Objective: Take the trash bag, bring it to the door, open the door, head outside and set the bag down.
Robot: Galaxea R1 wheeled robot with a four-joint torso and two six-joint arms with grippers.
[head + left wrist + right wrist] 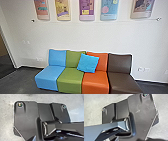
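Both wrist views look down on the robot's own dark plate and jointed bar, with grey floor around them. How either gripper stands, or whether it holds anything, I cannot make out. At the bottom right of the right wrist view lies a dark shape (155, 139) that I cannot identify. In the head view, what looks like a doorway opening (5, 56) with a pale frame stands at the left edge.
Ahead, a row of blue, green, orange and brown seats (95, 81) stands against a white wall (75, 35), with a bright blue cushion (88, 63) on it. Several coloured panels hang above. Dark grey floor (23, 77) extends left of the seats.
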